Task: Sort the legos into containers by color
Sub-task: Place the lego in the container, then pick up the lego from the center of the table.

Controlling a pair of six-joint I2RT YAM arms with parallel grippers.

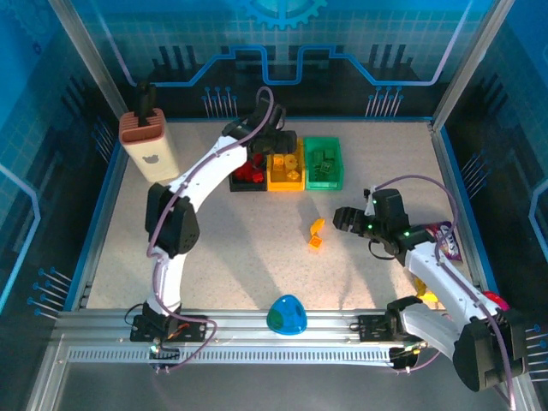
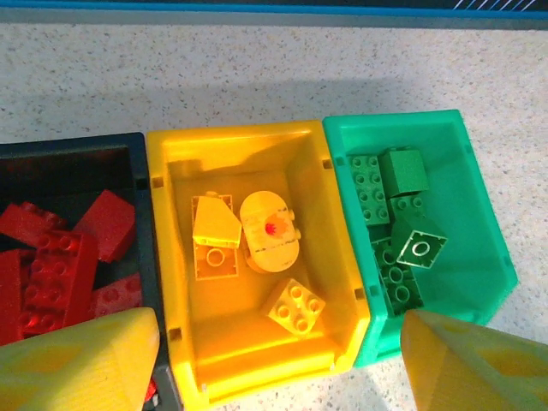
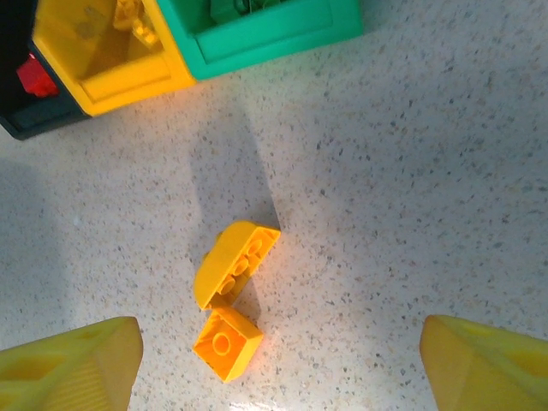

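Right tool (image 3: 278, 364) — jaws wide, empty — should centre on the square yellow brick (image 3: 227, 342) before closing; left tool (image 2: 278, 360) hangs open, empty, above the yellow bin (image 2: 231, 139).

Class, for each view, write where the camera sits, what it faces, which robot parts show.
Top external: above and behind, facing down on the table; left arm and right arm show.
Left wrist: facing down into the containers; left fingertips show.
Right wrist: facing down at two yellow legos; right fingertips show.
Both wrist views share the yellow container and green container.
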